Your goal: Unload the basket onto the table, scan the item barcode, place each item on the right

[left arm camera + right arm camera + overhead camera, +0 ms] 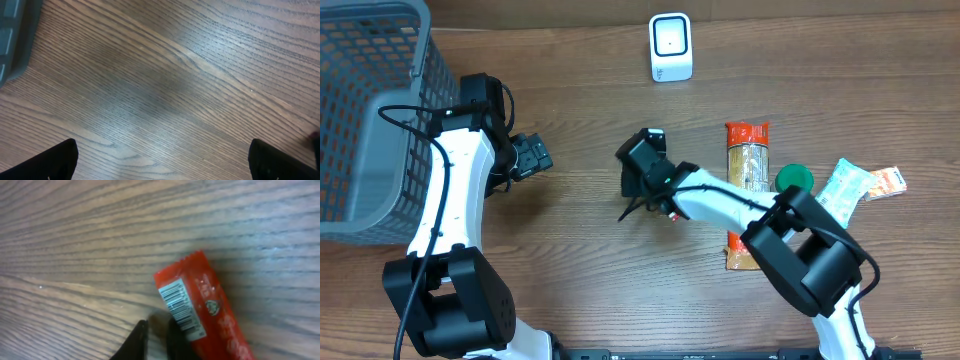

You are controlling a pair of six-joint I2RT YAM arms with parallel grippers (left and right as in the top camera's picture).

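The red packet [205,310] is seen lying on the table [75,240] in the lower right of the right wrist view, its barcode [177,302] turned upward. The right gripper [157,327] is set just beside the packet's left edge with its fingers drawn narrow. Whether that edge is pinched or only touched cannot be told. The left gripper [165,160] is held wide over bare wood, with nothing between its fingers.

A slip is the main risk: only a thin, crinkly edge seems to be offered for a grip, so the packet could be dropped or twisted on lifting. The scanner [670,47] stands well apart in the upper middle of the overhead frame, so the barcode would have to be turned toward its window. A creased or tilted wrapper might not be read.

The packet's lower end is cut off by the frame's bottom edge, and its print is blurred. From overhead it is almost wholly hidden — only a red sliver shows beneath the right gripper.
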